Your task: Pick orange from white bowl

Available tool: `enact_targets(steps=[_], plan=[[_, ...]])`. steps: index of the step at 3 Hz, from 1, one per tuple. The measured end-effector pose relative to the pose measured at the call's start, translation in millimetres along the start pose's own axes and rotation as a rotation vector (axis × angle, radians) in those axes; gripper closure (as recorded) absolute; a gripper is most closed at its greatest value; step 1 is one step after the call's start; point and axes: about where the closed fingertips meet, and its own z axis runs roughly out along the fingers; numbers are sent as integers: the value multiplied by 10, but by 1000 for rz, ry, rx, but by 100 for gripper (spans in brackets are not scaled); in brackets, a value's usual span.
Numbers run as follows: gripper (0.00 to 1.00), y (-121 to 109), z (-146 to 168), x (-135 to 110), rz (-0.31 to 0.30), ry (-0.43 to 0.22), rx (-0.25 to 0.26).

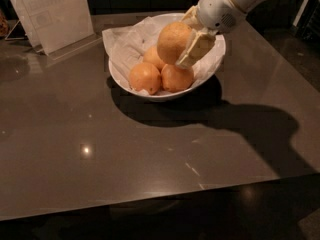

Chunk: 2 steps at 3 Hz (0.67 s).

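The orange [172, 42], large, pale yellowish and dimpled, is held in my gripper [184, 40], lifted a little above the white bowl [150, 93]. The cream-coloured fingers [196, 48] clamp it from its right and far sides. The bowl sits at the back middle of the dark table and is lined with crumpled white paper [125, 44]. Three smaller, deeper-orange fruits [145, 77] lie in the bowl below the held orange. My white arm comes in from the upper right.
A clear acrylic sign holder [52, 14] stands at the back left. The table's front edge [150, 204] runs across the lower part of the view. The arm's shadow [250, 129] falls on the table right of the bowl.
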Motion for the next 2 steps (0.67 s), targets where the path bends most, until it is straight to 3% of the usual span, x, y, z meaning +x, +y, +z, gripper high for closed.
enact_targets(steps=[2], plan=[[100,709,-341,33,11,-51,84]])
